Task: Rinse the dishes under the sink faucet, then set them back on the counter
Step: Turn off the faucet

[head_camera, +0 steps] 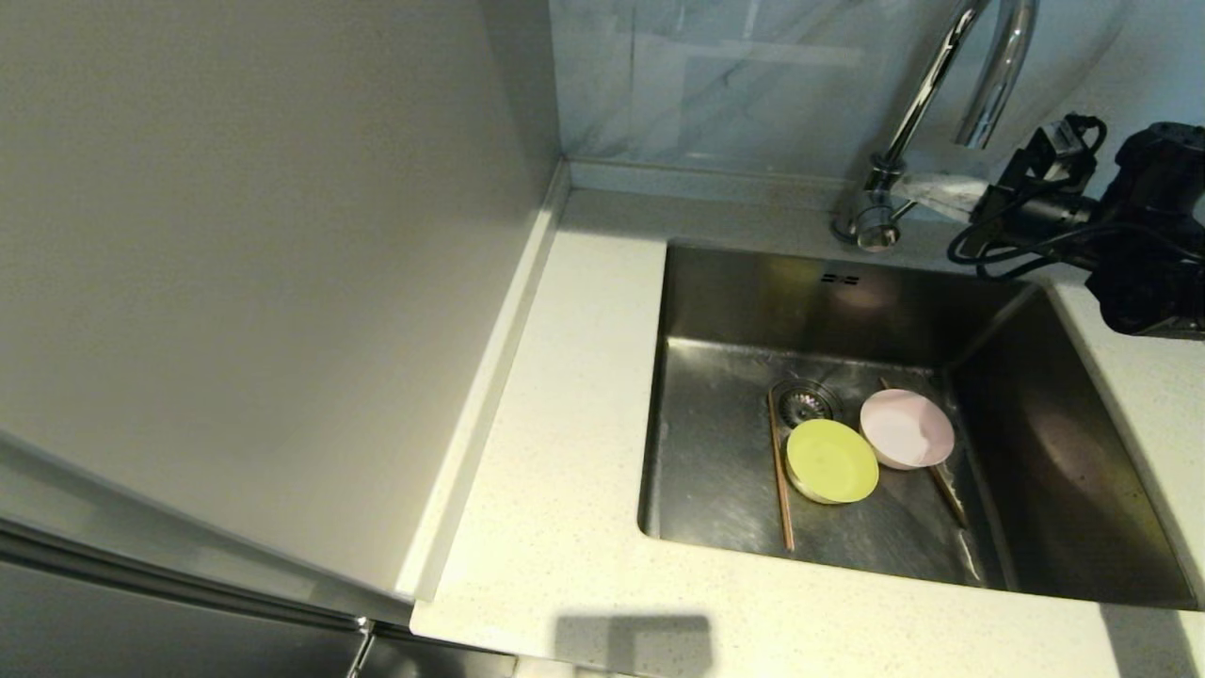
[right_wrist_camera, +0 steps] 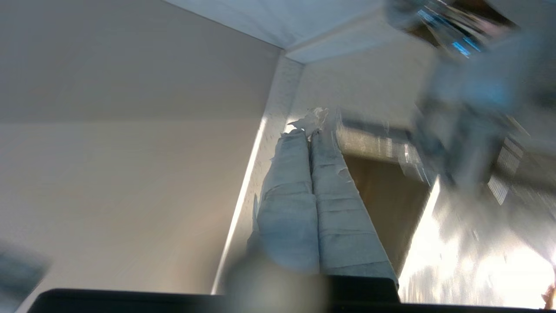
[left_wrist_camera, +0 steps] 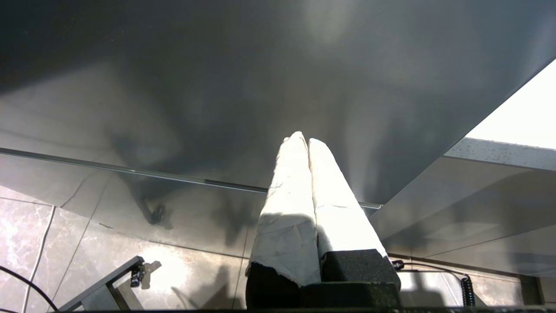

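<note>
**Closed claw beside the tap lever**

My right gripper (head_camera: 927, 191) is pinched shut on nothing, beside the faucet (head_camera: 904, 141) base. Both bowls, pink (head_camera: 906, 428) and yellow-green (head_camera: 832, 460), wait with the chopsticks (head_camera: 780, 476) in the sink (head_camera: 715, 311). Nudging the lever clumsily, I might slip off or blast water onto the counter (head_camera: 565, 471).

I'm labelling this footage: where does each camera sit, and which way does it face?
Head view: up high, looking down at the square steel sink, chrome gooseneck faucet, two bowls, chopsticks; right gripper at the tap base.
Left wrist view: behind the shut left gripper, facing a dark panel and tiled floor.
Right wrist view: behind its shut fingers, facing the corner.
Shared: head and right wrist show the speckled off-white counter.
</note>
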